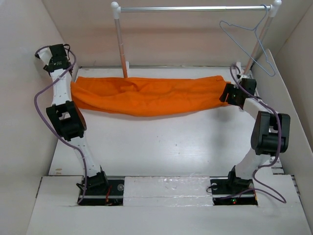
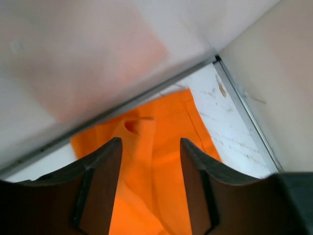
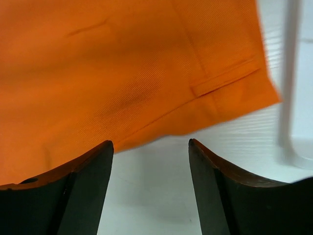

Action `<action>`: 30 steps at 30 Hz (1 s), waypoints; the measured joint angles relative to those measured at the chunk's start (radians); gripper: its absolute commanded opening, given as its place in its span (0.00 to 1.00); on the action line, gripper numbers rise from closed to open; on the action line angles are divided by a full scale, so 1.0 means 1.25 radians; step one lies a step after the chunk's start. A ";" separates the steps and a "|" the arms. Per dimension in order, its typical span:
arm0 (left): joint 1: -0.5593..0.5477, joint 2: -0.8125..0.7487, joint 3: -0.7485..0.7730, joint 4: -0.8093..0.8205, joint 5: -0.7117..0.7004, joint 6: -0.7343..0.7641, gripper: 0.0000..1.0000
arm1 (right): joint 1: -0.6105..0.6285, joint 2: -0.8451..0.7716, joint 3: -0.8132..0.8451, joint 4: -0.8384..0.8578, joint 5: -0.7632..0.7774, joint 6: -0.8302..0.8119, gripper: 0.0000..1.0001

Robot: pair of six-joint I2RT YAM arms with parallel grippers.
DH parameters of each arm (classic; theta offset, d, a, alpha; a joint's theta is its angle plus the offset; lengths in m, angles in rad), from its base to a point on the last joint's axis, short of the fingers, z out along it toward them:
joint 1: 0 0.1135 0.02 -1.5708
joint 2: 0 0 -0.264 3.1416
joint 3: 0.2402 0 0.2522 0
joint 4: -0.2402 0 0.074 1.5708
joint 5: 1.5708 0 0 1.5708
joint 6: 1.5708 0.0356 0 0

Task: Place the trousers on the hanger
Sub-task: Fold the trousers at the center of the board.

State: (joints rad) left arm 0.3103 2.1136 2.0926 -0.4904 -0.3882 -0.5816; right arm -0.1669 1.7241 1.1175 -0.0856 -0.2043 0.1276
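The orange trousers (image 1: 146, 94) lie stretched flat across the back of the table. The pale blue-grey wire hanger (image 1: 249, 41) hangs by its hook from the right end of the rail. My left gripper (image 1: 73, 78) is open above the trousers' left end; in the left wrist view (image 2: 149, 142) orange cloth (image 2: 156, 161) shows between the fingers, not gripped. My right gripper (image 1: 226, 93) is open at the trousers' right end; in the right wrist view (image 3: 150, 143) the waistband edge (image 3: 146, 88) lies just beyond the fingertips, with bare table between them.
A metal rail (image 1: 193, 8) on white posts spans the back; its left post (image 1: 120, 41) stands just behind the trousers, its right post base (image 3: 293, 122) near my right gripper. White walls close the table on the left, right and back.
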 measured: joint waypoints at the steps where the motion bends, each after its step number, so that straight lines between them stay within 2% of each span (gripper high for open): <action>1: -0.002 -0.009 -0.022 0.023 0.011 0.001 0.58 | 0.008 0.023 0.000 0.002 -0.004 0.002 0.69; 3: -0.006 -0.042 -0.088 0.048 0.030 0.003 0.65 | 0.027 0.073 0.003 0.007 -0.010 0.009 0.68; 5: -0.010 -0.100 -0.193 0.080 0.045 0.003 0.66 | 0.045 0.120 0.014 0.010 -0.015 0.019 0.61; 6: -0.016 -0.138 -0.251 0.091 0.054 0.004 0.66 | 0.055 0.134 0.021 0.025 -0.016 0.024 0.55; 7: -0.022 -0.178 -0.312 0.108 0.059 0.004 0.66 | 0.061 0.140 0.031 0.035 -0.017 0.030 0.31; 10: -0.058 -0.309 -0.473 0.145 0.068 0.004 0.64 | 0.072 0.151 0.040 0.062 -0.014 0.049 0.00; 14: -0.200 -0.435 -0.617 0.188 0.080 0.004 0.62 | 0.073 0.142 0.003 0.088 -0.008 0.067 0.00; 17: -0.328 -0.449 -0.660 0.200 0.100 0.004 0.61 | 0.073 0.059 -0.101 0.096 -0.002 0.065 0.00; 19: -0.380 -0.446 -0.682 0.197 0.121 0.004 0.60 | 0.072 0.005 -0.156 0.089 -0.001 0.061 0.00; 20: -0.391 -0.446 -0.693 0.194 0.130 0.004 0.59 | 0.067 -0.098 -0.237 0.054 -0.002 0.055 0.00; 22: -0.391 -0.451 -0.714 0.192 0.143 0.003 0.58 | 0.048 -0.215 -0.324 0.017 -0.012 0.037 0.00; 25: -0.381 -0.475 -0.753 0.188 0.155 0.004 0.58 | -0.030 -0.425 -0.438 -0.082 -0.039 0.006 0.00; 28: -0.375 -0.533 -0.797 0.172 0.157 0.007 0.58 | -0.153 -0.638 -0.490 -0.236 -0.030 -0.044 0.00; 30: -0.375 -0.578 -0.821 0.162 0.156 0.007 0.58 | -0.233 -0.736 -0.480 -0.338 0.002 -0.087 0.00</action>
State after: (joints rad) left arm -0.1589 1.3911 1.0664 -0.2878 -0.1932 -0.5732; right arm -0.4583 0.8036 0.5175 -0.5087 -0.2020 0.0185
